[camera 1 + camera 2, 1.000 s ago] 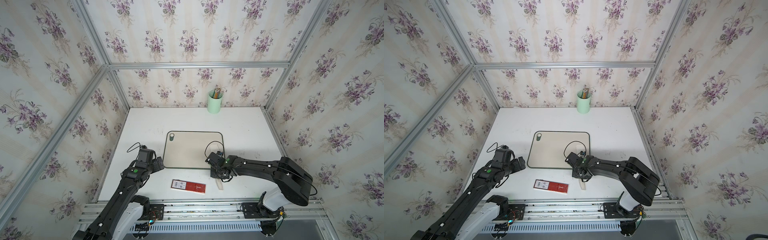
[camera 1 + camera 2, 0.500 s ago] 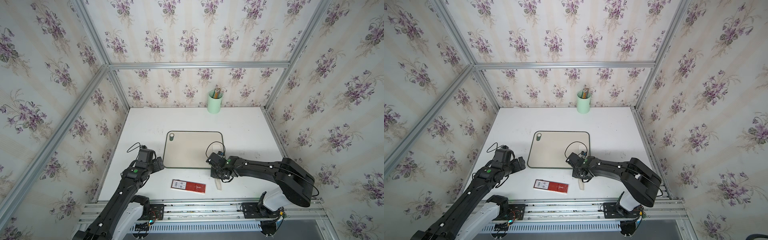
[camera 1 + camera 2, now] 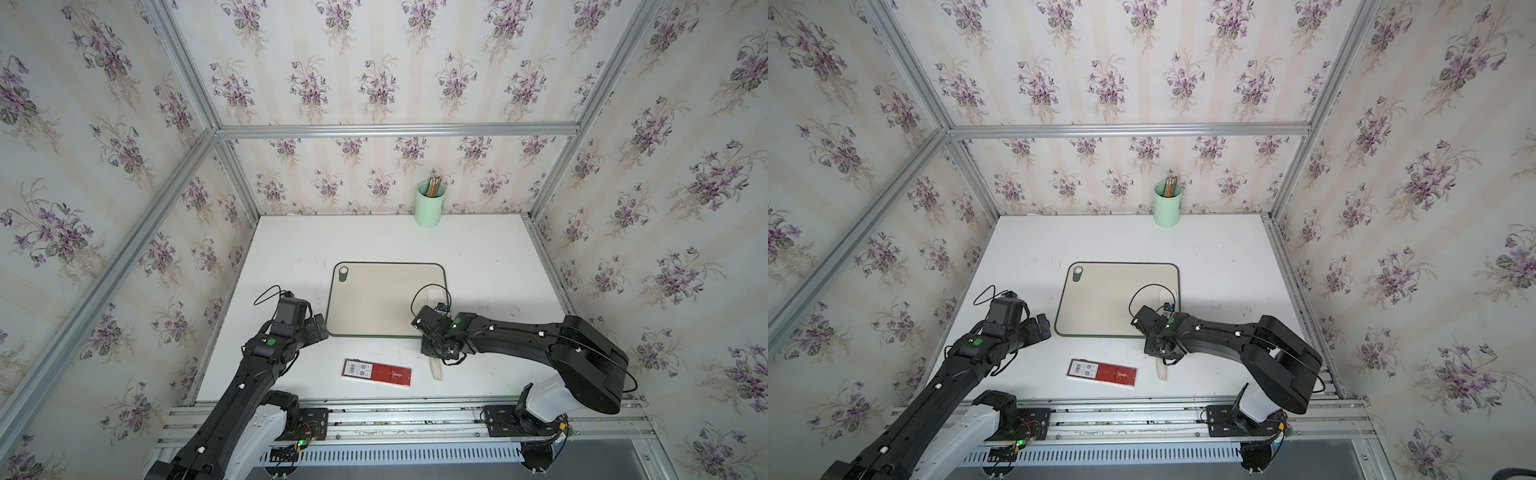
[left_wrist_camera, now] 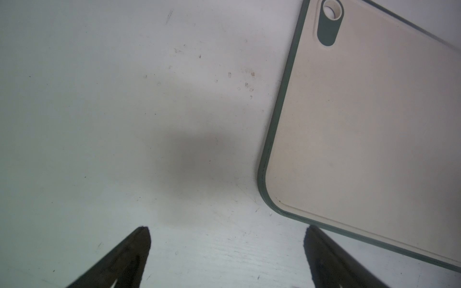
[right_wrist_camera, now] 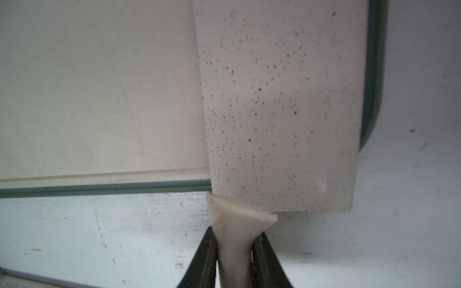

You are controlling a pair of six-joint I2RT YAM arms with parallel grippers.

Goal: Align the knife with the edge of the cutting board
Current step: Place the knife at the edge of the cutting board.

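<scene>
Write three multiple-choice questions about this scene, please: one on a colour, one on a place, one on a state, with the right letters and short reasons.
1. The cup is: A. pale green; B. red; C. black.
2. The red box lies: A. inside the cup; B. on the table, before the near edge of the cutting board; C. on the cutting board.
3. The right gripper is: A. open above the red box; B. open above the cup; C. shut on the handle of the knife.
Answers: A, mint green in both top views; B, it rests on bare table, apart from the board; C, the right wrist view shows it clamped on the handle.
</scene>
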